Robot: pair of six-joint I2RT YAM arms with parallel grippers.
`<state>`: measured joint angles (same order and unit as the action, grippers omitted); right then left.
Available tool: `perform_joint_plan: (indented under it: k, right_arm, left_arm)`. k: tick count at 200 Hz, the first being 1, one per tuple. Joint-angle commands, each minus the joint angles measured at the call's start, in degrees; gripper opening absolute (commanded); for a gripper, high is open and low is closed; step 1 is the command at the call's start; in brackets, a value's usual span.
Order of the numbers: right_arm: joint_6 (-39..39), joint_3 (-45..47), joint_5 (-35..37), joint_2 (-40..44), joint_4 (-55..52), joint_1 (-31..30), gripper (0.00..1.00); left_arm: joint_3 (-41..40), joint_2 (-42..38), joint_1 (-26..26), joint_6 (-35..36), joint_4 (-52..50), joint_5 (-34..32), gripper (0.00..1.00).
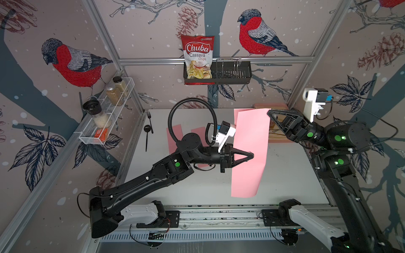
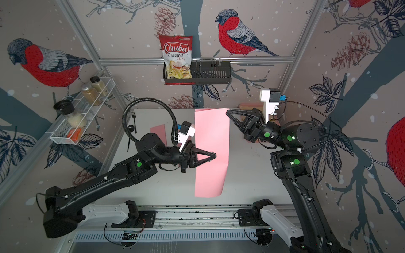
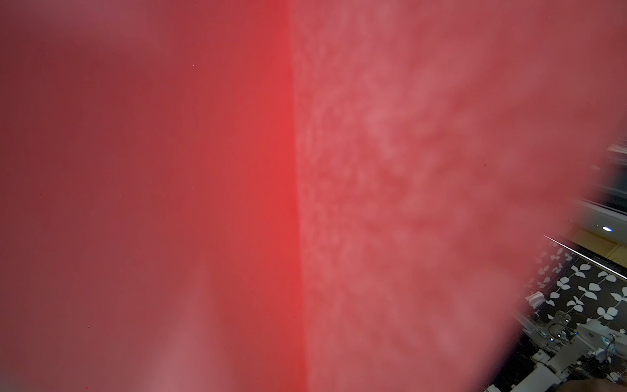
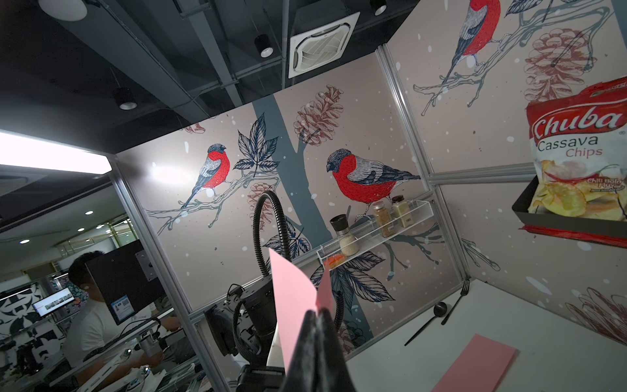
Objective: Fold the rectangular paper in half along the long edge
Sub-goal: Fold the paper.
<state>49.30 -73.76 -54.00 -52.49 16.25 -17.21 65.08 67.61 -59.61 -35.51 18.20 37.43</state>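
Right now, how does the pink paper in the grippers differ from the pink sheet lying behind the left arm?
The held paper is raised, pinched by the left gripper and the right gripper; the flat sheet lies on the table, touched by neither. The held paper curls at its near end; the flat sheet shows no bend. Both are pink.

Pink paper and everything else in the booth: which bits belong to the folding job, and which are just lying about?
Job in hand:
pink paper
left claw, shut on it
right claw, shut on it

Lying about:
spare pink sheets
fork
spoon
chips bag
spice jars
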Motion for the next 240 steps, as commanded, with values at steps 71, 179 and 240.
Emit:
perform_joint_plan:
  k: [71, 179, 240]
  right_arm:
    - [0.6, -0.9, 0.4, 0.1, 3.7, 0.1, 0.03]
    - [-7.7, 4.1, -1.5, 9.6, -20.3, 0.7, 0.51]
    - [-8.7, 7.1, -0.6, 14.4, -26.0, 0.3, 0.50]
  left_arm:
    - [0.4, -0.6, -0.4, 1.2, 0.0, 0.2, 0.00]
    - [2.3, 0.2, -0.4, 2.0, 0.1, -1.1, 0.00]
    - [5.1, 2.6, -0.4, 2.1, -0.9, -1.8, 0.00]
